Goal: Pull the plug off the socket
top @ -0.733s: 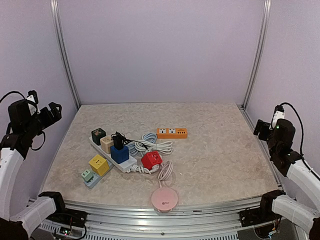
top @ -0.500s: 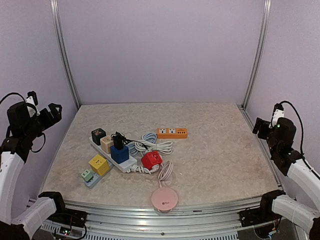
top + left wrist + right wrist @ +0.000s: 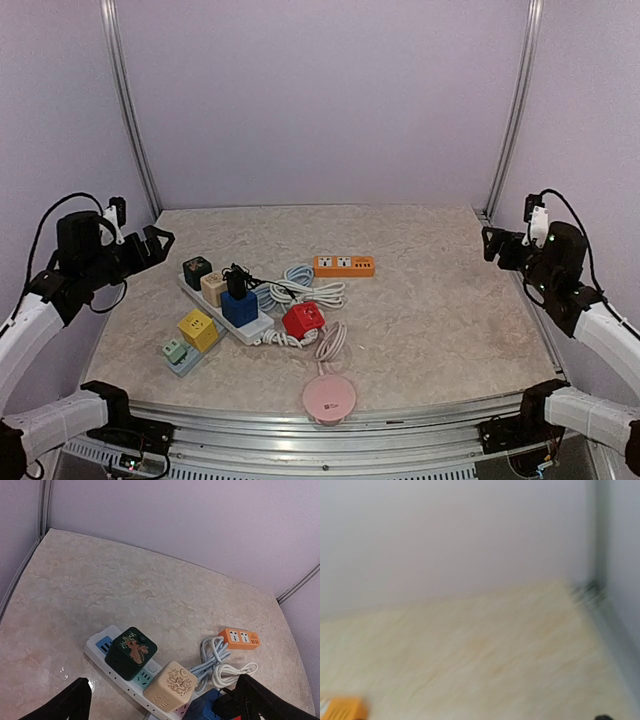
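**Both hands spread and held off the table, plug seated**

Our left hand hangs above the table's left edge with its fingers spread wide and nothing between them. It sits up and to the left of the white power strip and is aimed more out over the table than down. The arm behind it is bent and lies along the left wall.

Our right hand is also spread and empty. It hovers over the table's right edge, well apart from the strip, and its forearm slopes down to the base at the near right corner. Its wrist view is blurred.

The black plug stands upright on the blue cube socket, which sits on the strip near the middle. Farther along the strip toward our left hand are a beige cube and a dark green cube.

White cables coil just right of the strip, with an orange strip beyond them. A red cube lies to the right of the strip's near end.

Bare table spreads from there to the right wall. A metal rail runs along the near edge.
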{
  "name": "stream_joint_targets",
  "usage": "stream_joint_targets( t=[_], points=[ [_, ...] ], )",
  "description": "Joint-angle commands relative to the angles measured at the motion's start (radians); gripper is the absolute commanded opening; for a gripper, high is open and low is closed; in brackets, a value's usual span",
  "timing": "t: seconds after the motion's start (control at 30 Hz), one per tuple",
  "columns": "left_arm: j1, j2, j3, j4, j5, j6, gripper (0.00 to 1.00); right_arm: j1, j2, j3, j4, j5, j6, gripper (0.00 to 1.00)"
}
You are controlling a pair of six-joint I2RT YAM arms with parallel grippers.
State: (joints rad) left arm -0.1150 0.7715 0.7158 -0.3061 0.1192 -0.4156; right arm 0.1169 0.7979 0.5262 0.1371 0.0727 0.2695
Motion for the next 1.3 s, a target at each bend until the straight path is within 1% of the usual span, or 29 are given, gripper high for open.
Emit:
stream_joint_targets(
  t=[0.0, 0.1, 0.2, 0.33, 0.43, 0.57, 0.63, 0.9, 1.0, 1.1, 1.27],
  points=[
    [-0.030, 0.085, -0.020, 0.050, 0.091, -0.113, 0.99, 0.113, 0.075, 0.040, -0.128, -0.140, 0.046, 0.97],
    [-0.042, 0.133, -0.034, 0.073, 0.129, -0.154, 0.99, 0.250, 0.144, 0.078, -0.221, -0.091, 0.053, 0.96],
    [-0.045, 0.166, -0.073, 0.101, 0.142, -0.193, 0.99, 0.362, 0.202, 0.093, -0.243, -0.082, 0.084, 0.94],
    [-0.037, 0.186, -0.138, 0.143, 0.173, -0.266, 0.99, 0.521, 0.246, 0.062, -0.153, -0.088, 0.184, 0.92],
    [-0.032, 0.194, -0.210, 0.233, 0.226, -0.336, 0.99, 0.650, 0.292, 0.050, -0.074, -0.079, 0.245, 0.92],
    [-0.030, 0.207, -0.279, 0.339, 0.267, -0.388, 0.99, 0.825, 0.359, 0.067, -0.036, 0.038, 0.272, 0.92],
    [-0.028, 0.224, -0.293, 0.376, 0.279, -0.398, 0.99, 0.887, 0.405, 0.085, -0.015, 0.080, 0.280, 0.93],
    [-0.005, 0.322, -0.289, 0.428, 0.336, -0.383, 0.99, 0.986, 0.632, 0.181, 0.063, 0.097, 0.368, 0.93],
    [0.001, 0.357, -0.288, 0.429, 0.346, -0.373, 0.99, 0.990, 0.695, 0.208, 0.067, 0.089, 0.419, 0.92],
    [0.004, 0.368, -0.294, 0.435, 0.339, -0.371, 0.99, 0.989, 0.739, 0.228, 0.079, 0.066, 0.431, 0.91],
    [0.010, 0.369, -0.298, 0.441, 0.326, -0.360, 0.99, 0.989, 0.794, 0.245, 0.106, 0.029, 0.453, 0.85]
  ],
)
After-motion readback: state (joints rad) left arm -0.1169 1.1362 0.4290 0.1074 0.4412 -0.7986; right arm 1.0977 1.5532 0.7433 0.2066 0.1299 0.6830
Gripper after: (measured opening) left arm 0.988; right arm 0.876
